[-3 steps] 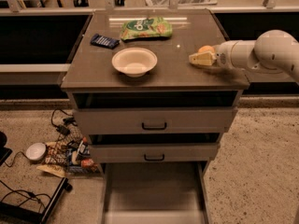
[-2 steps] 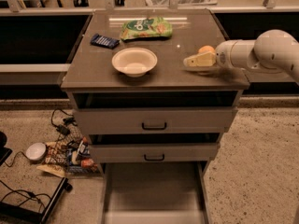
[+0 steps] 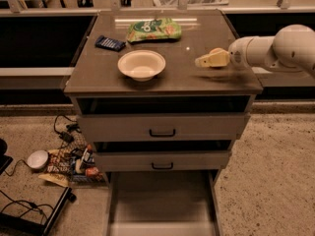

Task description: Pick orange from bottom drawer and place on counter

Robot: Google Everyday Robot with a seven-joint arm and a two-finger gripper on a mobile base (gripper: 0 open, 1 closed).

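Note:
My gripper (image 3: 206,60) hangs just above the right part of the counter (image 3: 167,77), reaching in from the right on the white arm. A small round orange (image 3: 216,51) shows on the counter at its fingertips, partly hidden by the pale fingers (image 3: 203,61). The gripper is open. The bottom drawer (image 3: 162,200) is pulled out at the foot of the cabinet, and its grey floor shows nothing in it. The gripper is to the right of the white bowl (image 3: 141,64).
On the counter are the white bowl, a green snack bag (image 3: 153,30) at the back and a dark blue packet (image 3: 110,43) at the back left. Two upper drawers (image 3: 162,129) are shut. Cables, wrappers and a small white dish (image 3: 37,159) lie on the floor to the left.
The gripper has shifted a little to the left over the counter's right part. Nothing else has moved.

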